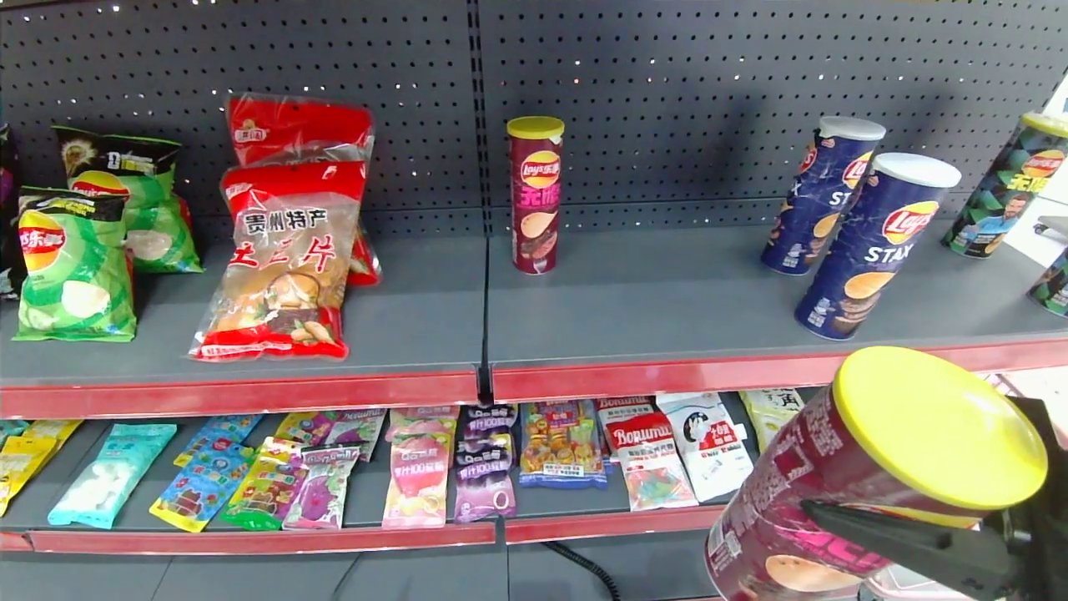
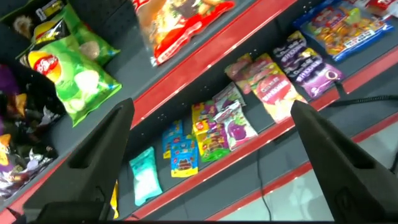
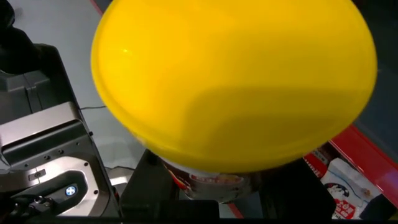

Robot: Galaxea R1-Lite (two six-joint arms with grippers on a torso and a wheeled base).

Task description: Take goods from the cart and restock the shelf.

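Can (image 1: 801, 501): maroon tube held low on the robot's right, before the shelf (image 1: 667, 292).
Axis: tilted, yellow lid (image 1: 939, 426) up and rightward, base down-left.
Right gripper (image 1: 843, 522): clamped on the can.
Left gripper (image 2: 211, 109): spread wide, empty.

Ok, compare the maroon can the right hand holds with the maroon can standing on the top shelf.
The held can is tilted, lid toward the camera; the shelf can stands upright. The held can sits in the right hand, off the shelf; the shelf can rests free on the upper shelf. Both are maroon tubes with yellow lids.
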